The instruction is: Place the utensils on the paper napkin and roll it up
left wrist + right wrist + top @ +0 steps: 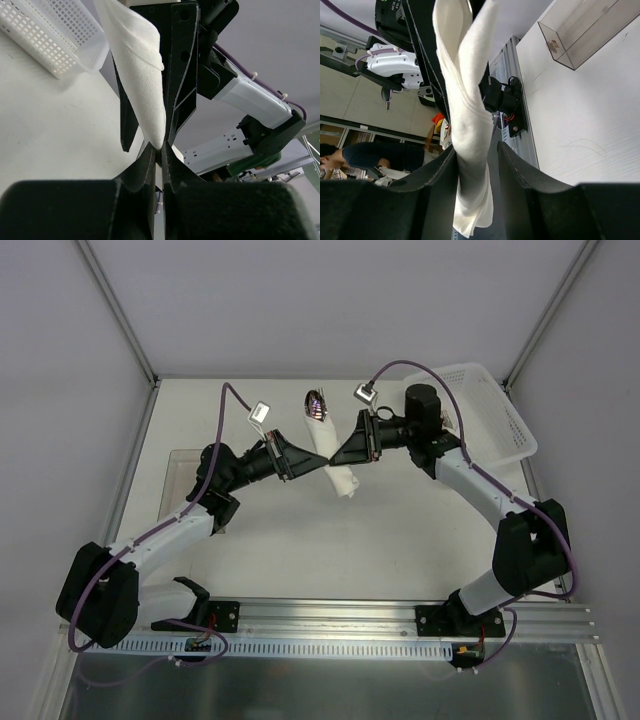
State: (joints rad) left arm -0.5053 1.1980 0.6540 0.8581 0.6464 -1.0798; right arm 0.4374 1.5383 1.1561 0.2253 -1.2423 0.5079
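The paper napkin (322, 435) is rolled into a white tube that is held up slanted between my two grippers, well above the back middle of the table. A shiny utensil end (317, 402) pokes out of its far end; the rest of the utensils are hidden inside. My left gripper (159, 147) is shut on the pointed side of the napkin (140, 75). My right gripper (477, 150) stands open around the roll (470, 125), which touches one finger and leaves a gap to the other. In the top view the left gripper (318, 466) and right gripper (332, 461) meet tip to tip at the roll.
A white lattice basket (490, 410) stands at the back right, also in the left wrist view (50, 35). A clear plastic box (585, 30) sits on the left side of the table (400, 530). The metal rail (400, 615) with both arm bases runs along the near edge.
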